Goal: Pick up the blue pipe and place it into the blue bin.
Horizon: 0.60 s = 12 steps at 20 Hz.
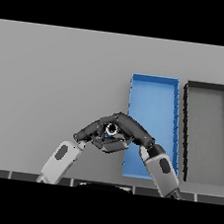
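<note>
No brand mark, label or writing can be read on any item in the head view.

The left arm enters from the lower edge and angles up and to the right. The left hand (93, 129) lies low over the grey table (53, 77), its dark fingers reaching toward the centre of the view. The right arm enters from the lower right and angles up and to the left, crossing the near right corner of the blue bin (153, 92). The right hand (128, 127) meets the left hand just left of the bin's left wall; together the two hands form an arch.

The blue pipe (111, 129) sits under that arch, between the two hands. Only one round end shows: a pale ring with a dark bore and a small area of blue. The rest of the pipe is hidden by the hands. Both hands touch or nearly touch the pipe, but whether the fingers are apart, together or clamped on it cannot be told.

The pipe is outside the blue bin, just beside its left wall. A dark grey bin (210, 88) stands just to the right of the blue bin, parallel to it.
</note>
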Available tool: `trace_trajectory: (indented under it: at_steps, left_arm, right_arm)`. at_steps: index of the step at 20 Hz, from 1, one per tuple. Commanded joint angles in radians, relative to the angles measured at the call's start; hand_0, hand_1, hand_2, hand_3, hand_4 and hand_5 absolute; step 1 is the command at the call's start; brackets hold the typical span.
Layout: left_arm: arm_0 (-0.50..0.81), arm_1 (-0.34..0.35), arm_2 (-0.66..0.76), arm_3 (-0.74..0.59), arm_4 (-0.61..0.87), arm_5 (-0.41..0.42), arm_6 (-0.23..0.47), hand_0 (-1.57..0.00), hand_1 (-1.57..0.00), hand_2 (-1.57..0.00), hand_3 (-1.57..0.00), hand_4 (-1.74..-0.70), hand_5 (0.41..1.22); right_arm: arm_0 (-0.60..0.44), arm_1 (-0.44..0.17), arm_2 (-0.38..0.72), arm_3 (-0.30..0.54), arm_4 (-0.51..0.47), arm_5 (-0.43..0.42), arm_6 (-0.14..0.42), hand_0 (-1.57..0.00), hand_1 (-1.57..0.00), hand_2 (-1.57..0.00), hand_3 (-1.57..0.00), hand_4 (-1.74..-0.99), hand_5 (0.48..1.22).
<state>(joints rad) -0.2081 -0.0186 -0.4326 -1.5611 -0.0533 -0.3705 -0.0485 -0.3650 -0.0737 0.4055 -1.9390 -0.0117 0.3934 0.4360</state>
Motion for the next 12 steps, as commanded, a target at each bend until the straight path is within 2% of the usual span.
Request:
trace_trajectory:
  at_steps: [1, 3, 5, 7, 8, 9, 12]
  left_arm:
    - [0.011, 0.002, 0.001, -0.014, 0.01, -0.008, 0.005, -1.57, -1.57, -1.55, -1.27, -1.68, 1.221]
    - [0.005, 0.004, 0.008, -0.014, 0.001, -0.016, 0.008, -1.57, -1.57, -1.56, -1.33, -1.7, 1.221]
    - [0.004, -0.01, 0.005, -0.01, -0.009, -0.021, -0.003, -1.57, -1.57, -1.55, -1.37, -1.72, 1.221]
    - [0.022, -0.011, 0.005, -0.026, -0.016, -0.028, -0.002, -1.57, -1.57, -1.55, -1.4, -1.73, 1.221]
    - [0.003, -0.017, 0.013, -0.005, -0.028, -0.024, -0.029, -1.57, -1.57, -1.55, -1.42, -1.73, 1.221]
    - [0.011, -0.018, 0.01, -0.011, -0.033, -0.023, -0.026, -1.57, -1.57, -1.55, -1.43, -1.73, 1.221]
    - [0.017, -0.026, 0.012, -0.007, -0.037, -0.02, -0.037, -1.57, -1.57, -1.56, -1.42, -1.73, 1.221]
  right_arm:
    - [0.001, 0.019, 0.0, 0.007, -0.014, -0.008, -0.013, -1.19, -1.19, -1.2, -1.03, -1.513, 0.671]
    - [0.013, 0.033, 0.002, 0.016, -0.005, -0.017, -0.046, -1.32, -1.33, -1.33, -1.23, -1.481, 0.869]
    - [0.019, 0.033, 0.019, 0.016, 0.032, -0.017, -0.102, -1.41, -1.42, -1.42, -1.35, -1.474, 0.996]
    - [0.033, 0.033, 0.029, -0.001, 0.047, -0.011, -0.1, -1.47, -1.47, -1.47, -1.43, -1.481, 1.077]
    - [0.035, 0.048, 0.039, -0.008, 0.059, -0.013, -0.086, -1.49, -1.49, -1.49, -1.46, -1.485, 1.106]
    - [0.051, 0.053, 0.019, -0.011, 0.027, -0.006, -0.078, -1.51, -1.51, -1.51, -1.48, -1.488, 1.129]
    - [0.082, 0.098, 0.015, -0.021, 0.013, -0.006, -0.047, -1.54, -1.54, -1.54, -1.52, -1.493, 1.174]
